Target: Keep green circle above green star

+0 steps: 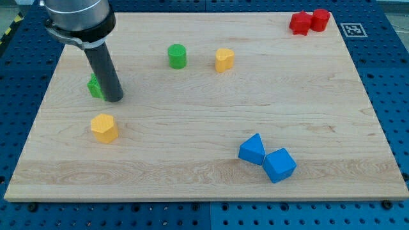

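Camera view: my tip [114,99], fingerless rod, touches half-hidden green star [95,86]; green circle [177,56] sits upper right.

two red blocks [308,21] touching, top right | two yellow blocks [224,59] [104,128] | two blue blocks [267,158] touching

arm: enters from view's top left | rod: near upright | my tip [114,99]: on board

Dark grey rod [114,99] (smooth, cylindrical) under a silver-ringed black collar.
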Controlling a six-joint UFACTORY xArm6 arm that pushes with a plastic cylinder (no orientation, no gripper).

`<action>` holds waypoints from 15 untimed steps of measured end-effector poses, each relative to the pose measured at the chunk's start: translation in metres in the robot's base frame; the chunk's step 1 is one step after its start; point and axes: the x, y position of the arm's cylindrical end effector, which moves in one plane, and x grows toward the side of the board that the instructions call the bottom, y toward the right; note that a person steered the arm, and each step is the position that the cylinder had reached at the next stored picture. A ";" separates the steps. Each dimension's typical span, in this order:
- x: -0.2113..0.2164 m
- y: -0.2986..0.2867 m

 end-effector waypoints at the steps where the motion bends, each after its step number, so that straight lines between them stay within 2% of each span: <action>1: -0.007 0.006; 4: -0.011 0.102; 6: -0.038 0.186; 8: -0.111 0.172; 9: -0.124 0.164; 10: -0.117 0.144; 15: -0.100 0.133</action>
